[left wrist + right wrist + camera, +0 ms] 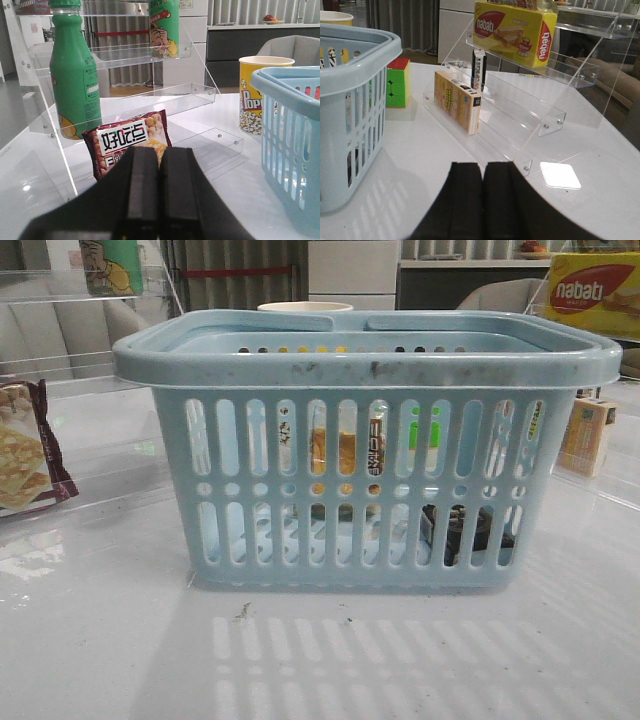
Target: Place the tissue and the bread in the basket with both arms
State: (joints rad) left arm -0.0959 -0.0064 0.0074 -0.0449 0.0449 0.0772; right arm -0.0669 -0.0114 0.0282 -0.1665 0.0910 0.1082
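The light-blue basket (370, 360) stands mid-table in the front view. Through its slots I see the bread (345, 450), golden-brown with a dark label, leaning upright inside. The dark tissue (455, 530) lies on the basket floor at the right. Neither gripper shows in the front view. My left gripper (160, 152) is shut with nothing in it, left of the basket (290, 125) and facing a cracker pack. On the other side of the basket (350, 60), my right gripper (483, 166) is shut and empty over bare table.
A maroon-edged cracker pack (130, 140) and a green bottle (75, 85) sit on the left acrylic shelf (200, 92). A popcorn cup (257, 95) stands behind the basket. The right shelf holds a yellow-orange carton (457, 100) and a nabati box (512, 30); a puzzle cube (397, 82) stands nearby.
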